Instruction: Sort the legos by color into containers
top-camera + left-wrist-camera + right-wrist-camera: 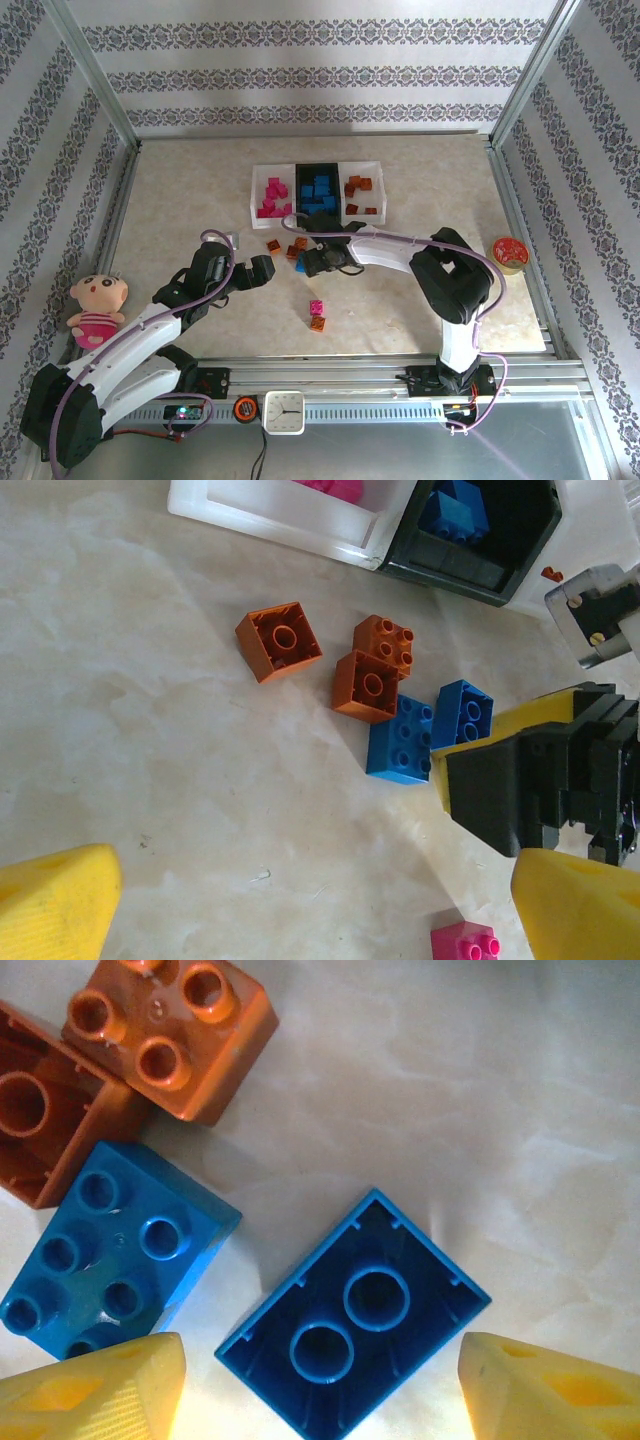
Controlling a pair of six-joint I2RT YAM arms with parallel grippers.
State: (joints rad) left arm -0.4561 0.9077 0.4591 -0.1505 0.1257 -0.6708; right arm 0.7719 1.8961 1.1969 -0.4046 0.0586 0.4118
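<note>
The three joined containers (296, 190) sit mid-table: pink legos (272, 198) in the left white bin, blue ones (320, 190) in the black bin, orange ones (362, 192) in the right white bin. In front lie loose orange bricks (280, 640) (370, 685) and a studded blue brick (110, 1250). My right gripper (320, 1395) is open, low over the table, its yellow fingers (90, 1390) either side of an upside-down blue brick (355, 1310) without touching it. My left gripper (320, 910) is open over bare table. A pink brick (316, 307) and an orange one (318, 324) lie nearer the front.
A plush doll (95, 305) lies at the left edge and a red-orange disc (510, 252) at the right edge. A white clock (283, 410) stands on the front rail. The right gripper's black and yellow body (520, 780) sits close to my left gripper.
</note>
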